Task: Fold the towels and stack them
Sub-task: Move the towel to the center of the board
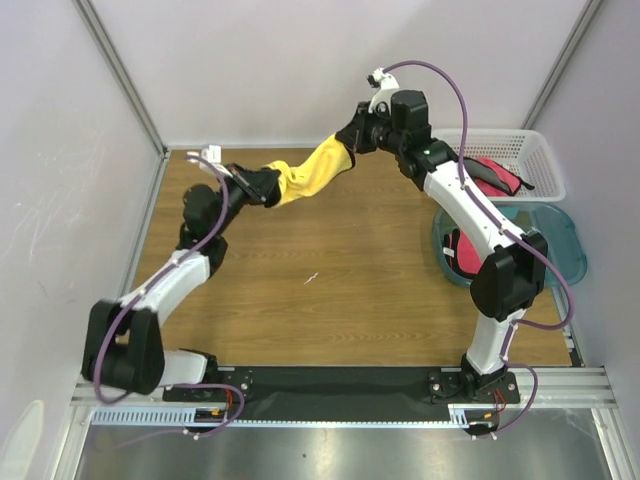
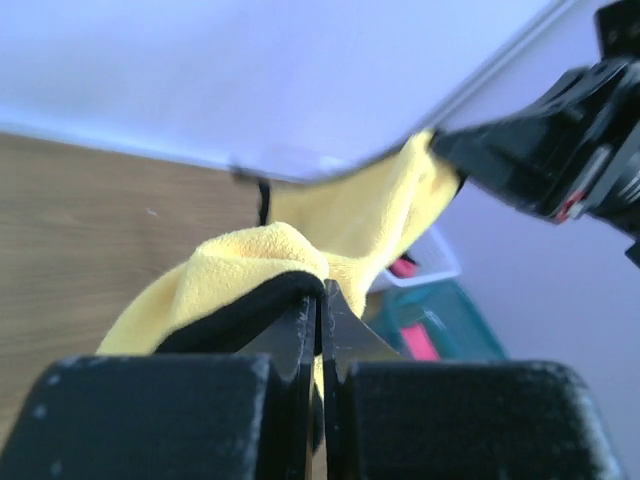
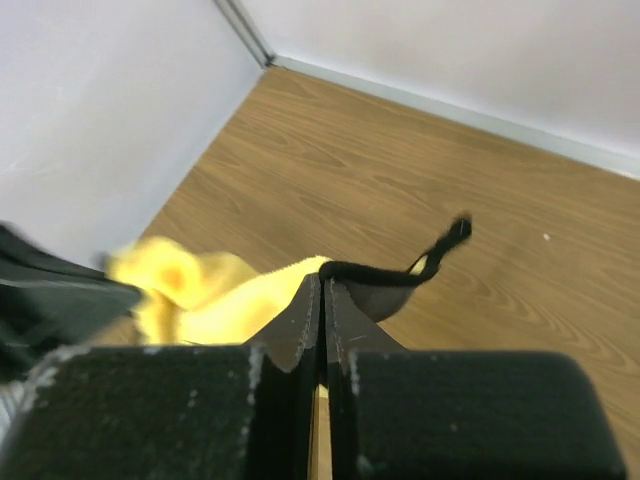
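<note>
A yellow towel [image 1: 312, 172] with black edging hangs stretched in the air between both grippers, above the back of the wooden table. My left gripper [image 1: 262, 186] is shut on its left end; the left wrist view shows the yellow towel [image 2: 250, 265] bunched over the closed tips of the left gripper [image 2: 321, 288]. My right gripper [image 1: 352, 140] is shut on the other end; in its wrist view the towel's black edge [image 3: 385, 270] lies over the closed tips of the right gripper [image 3: 322, 280]. More pink-red towels lie in the white basket [image 1: 495, 175] and in the teal tub [image 1: 462, 250].
The white lattice basket [image 1: 540, 160] stands at the back right, with the teal translucent tub [image 1: 565, 240] just in front of it. White walls and metal frame posts close off the back and sides. Bare wood table [image 1: 330, 280] lies below the hanging towel.
</note>
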You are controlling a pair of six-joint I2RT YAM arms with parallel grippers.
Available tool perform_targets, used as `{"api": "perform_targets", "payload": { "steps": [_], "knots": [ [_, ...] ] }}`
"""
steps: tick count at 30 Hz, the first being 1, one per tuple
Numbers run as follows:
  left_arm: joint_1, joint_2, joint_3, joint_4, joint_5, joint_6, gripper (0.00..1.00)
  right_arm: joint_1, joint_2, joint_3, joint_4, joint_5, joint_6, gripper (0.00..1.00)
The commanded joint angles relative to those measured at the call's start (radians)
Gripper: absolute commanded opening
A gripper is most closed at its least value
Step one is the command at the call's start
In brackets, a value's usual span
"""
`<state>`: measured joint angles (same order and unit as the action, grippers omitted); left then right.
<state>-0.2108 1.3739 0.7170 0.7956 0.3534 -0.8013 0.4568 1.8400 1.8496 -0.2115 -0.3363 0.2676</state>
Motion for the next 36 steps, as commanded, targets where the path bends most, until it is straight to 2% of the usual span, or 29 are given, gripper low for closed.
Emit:
{"api": "perform_targets", "payload": {
  "steps": [1, 3, 8, 15, 20, 25, 28, 32, 36],
  "knots": [
    [0.005, -0.111, 0.142, -0.543, -0.111, 0.232, 0.00, -0.015, -0.044, -0.027, 0.012, 0.049, -0.002, 0.00],
    [0.013, -0.140, 0.203, -0.678, -0.105, 0.258, 0.00, -0.024, -0.030, -0.029, -0.002, 0.049, 0.008, 0.00],
    [0.014, -0.177, 0.254, -0.832, -0.102, 0.275, 0.00, -0.041, -0.015, -0.055, -0.025, 0.080, 0.057, 0.00],
    [0.014, -0.191, 0.139, -0.986, -0.125, 0.244, 0.00, -0.047, 0.011, -0.179, -0.031, 0.085, 0.137, 0.00],
    [0.014, -0.226, 0.064, -1.024, -0.114, 0.215, 0.00, -0.032, 0.007, -0.294, -0.019, 0.060, 0.163, 0.00],
    [0.016, -0.228, 0.079, -1.081, -0.143, 0.257, 0.00, -0.021, -0.008, -0.332, -0.068, 0.054, 0.160, 0.00],
    [0.036, -0.179, 0.172, -1.092, -0.159, 0.295, 0.00, -0.021, -0.015, -0.290, -0.065, 0.039, 0.160, 0.00],
    [0.054, -0.142, 0.326, -1.000, -0.128, 0.332, 0.00, -0.017, -0.033, -0.231, -0.022, 0.037, 0.130, 0.00],
    [0.054, -0.113, 0.394, -0.967, -0.154, 0.385, 0.01, -0.009, -0.062, -0.236, 0.026, 0.092, 0.105, 0.00]
  ]
}}
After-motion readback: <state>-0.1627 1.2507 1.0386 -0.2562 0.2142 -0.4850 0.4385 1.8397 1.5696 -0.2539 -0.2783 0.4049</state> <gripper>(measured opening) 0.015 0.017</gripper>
